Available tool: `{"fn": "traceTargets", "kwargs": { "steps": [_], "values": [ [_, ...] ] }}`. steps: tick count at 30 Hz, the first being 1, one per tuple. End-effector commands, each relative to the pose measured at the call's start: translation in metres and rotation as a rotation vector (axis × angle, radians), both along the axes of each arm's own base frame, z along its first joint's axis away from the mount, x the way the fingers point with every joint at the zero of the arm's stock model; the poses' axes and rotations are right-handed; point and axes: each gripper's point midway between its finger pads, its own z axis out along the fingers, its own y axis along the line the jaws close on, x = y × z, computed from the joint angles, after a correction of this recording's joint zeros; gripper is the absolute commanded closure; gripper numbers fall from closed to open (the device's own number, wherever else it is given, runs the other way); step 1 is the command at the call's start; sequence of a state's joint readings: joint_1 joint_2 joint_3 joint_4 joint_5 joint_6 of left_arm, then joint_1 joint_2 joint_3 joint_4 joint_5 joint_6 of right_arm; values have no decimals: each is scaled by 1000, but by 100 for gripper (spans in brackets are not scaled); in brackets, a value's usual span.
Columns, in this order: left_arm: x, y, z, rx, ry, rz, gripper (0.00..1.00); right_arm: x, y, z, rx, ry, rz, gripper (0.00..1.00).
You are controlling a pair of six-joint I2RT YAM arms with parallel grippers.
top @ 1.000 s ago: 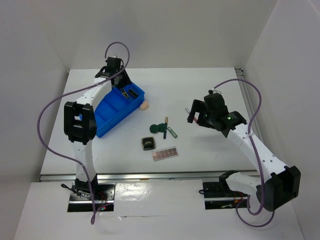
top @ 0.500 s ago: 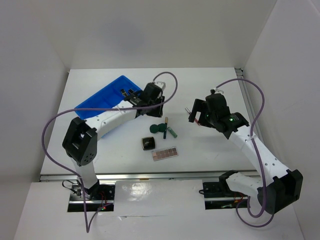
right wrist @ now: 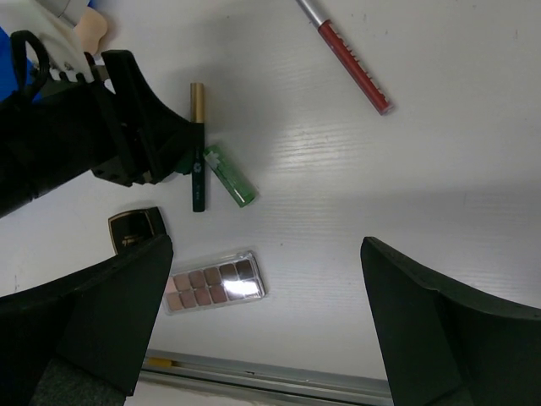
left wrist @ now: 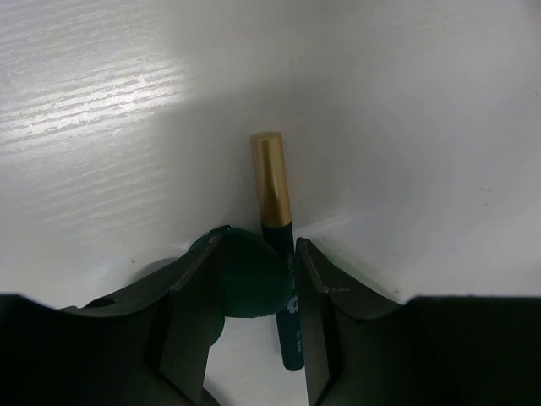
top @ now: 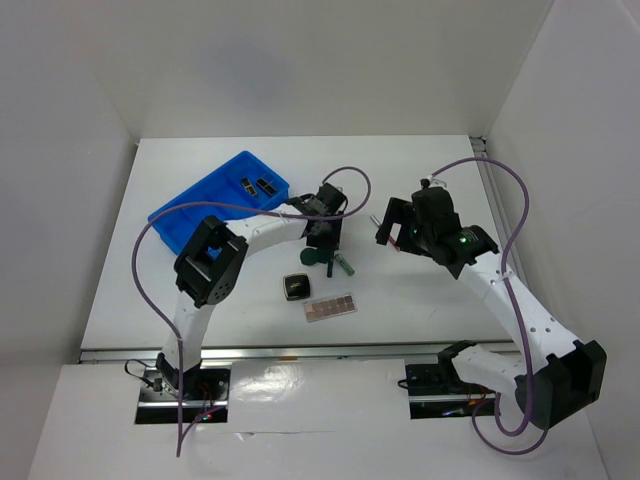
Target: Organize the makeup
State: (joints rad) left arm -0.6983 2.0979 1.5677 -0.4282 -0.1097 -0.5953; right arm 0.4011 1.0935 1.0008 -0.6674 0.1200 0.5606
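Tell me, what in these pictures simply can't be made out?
- Green round compact: lower part hidden between the left gripper's fingers, left wrist view; whether it is gripped is unclear.
- Sponge: partly hidden by the left arm in the right wrist view; behind the left arm from above.
- Two dark items in the blue tray: too small from above.
- Square compact: partly behind the right gripper's finger, right wrist view.

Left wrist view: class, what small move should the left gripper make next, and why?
Probably close the jaws. The left gripper has open fingers either side of the dark green round compact, with the gold-capped pencil lying just inside one finger, so closing should grip the compact, perhaps the pencil too.
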Motion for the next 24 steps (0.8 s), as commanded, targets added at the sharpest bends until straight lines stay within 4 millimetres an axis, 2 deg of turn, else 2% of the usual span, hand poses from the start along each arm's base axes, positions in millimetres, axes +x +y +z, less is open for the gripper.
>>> {"fn": "traceTargets", "kwargs": {
  "steps": [1,5,9,13,14,17,20,23,24],
  "values": [
    [19,-13,16,-5,-62,43,48,2,-2,13,17,-45,-18,0],
    [22,-10,-5,50,-37,44,49,2,-1,13,23,-42,-12,0],
    [28,-16,-12,59,-27,43,57,4,0,11,15,-44,-4,0],
    [27,-13,-17,111,-26,43,55,4,0,11,15,-44,-4,0],
    [26,-18,-9,96,-43,35,53,4,0,11,15,-44,-4,0],
    [28,-16,-2,104,-68,17,46,5,0,13,12,-54,2,0],
    [30,-12,7,126,-83,22,52,6,2,10,14,-43,9,0],
    [27,-8,16,116,-93,23,52,6,2,10,14,-43,9,0],
    [26,-7,26,108,-108,17,53,7,3,12,17,-52,9,0]
  ]
}}
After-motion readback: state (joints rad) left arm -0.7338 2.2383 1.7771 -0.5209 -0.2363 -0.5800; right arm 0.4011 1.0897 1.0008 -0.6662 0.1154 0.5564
